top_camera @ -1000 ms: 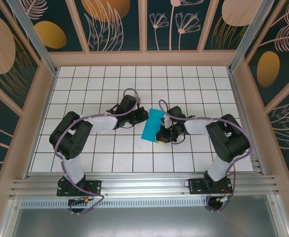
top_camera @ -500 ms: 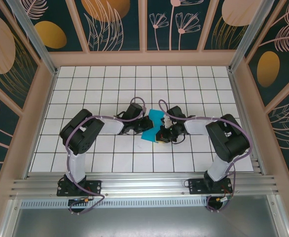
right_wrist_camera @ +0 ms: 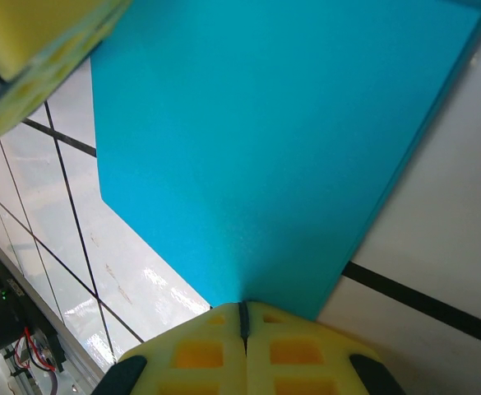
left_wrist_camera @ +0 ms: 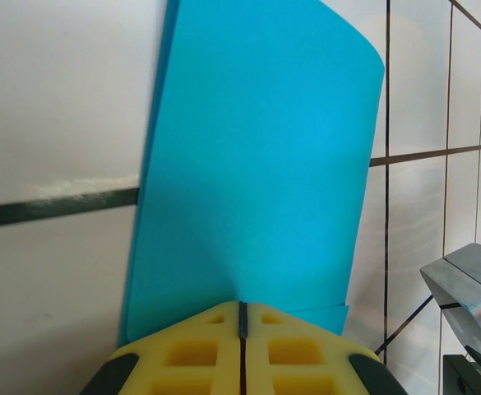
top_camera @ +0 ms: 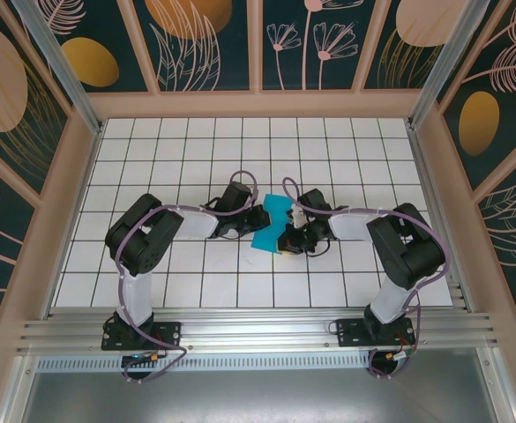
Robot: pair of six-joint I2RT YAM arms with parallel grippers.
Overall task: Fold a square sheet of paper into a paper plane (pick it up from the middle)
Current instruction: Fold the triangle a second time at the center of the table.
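Observation:
The square sheet of paper (top_camera: pixel 271 226) lies folded over on the white grid table, teal-blue, between the two arms. In the left wrist view the paper (left_wrist_camera: pixel 256 164) lies flat, and a lower layer peeks out at its right corner. My left gripper (left_wrist_camera: pixel 242 306) is shut, and its yellow fingertips rest on the paper's near edge. My left gripper (top_camera: pixel 258 217) comes at the sheet from the left. My right gripper (right_wrist_camera: pixel 242 306) is also shut, tips down on the paper (right_wrist_camera: pixel 273 140) at its edge. From the right, my right gripper (top_camera: pixel 287 240) meets the sheet's lower part.
The table (top_camera: pixel 196 150) is ringed by wooden walls (top_camera: pixel 258 104) and a metal rail (top_camera: pixel 258 330) at the front. The left gripper's yellow finger (right_wrist_camera: pixel 34 41) shows at the right wrist view's top left. A metal part of the right arm (left_wrist_camera: pixel 466 284) sits close by.
My left gripper has come down onto the paper's left side, covering part of it. The right gripper has stayed on the paper.

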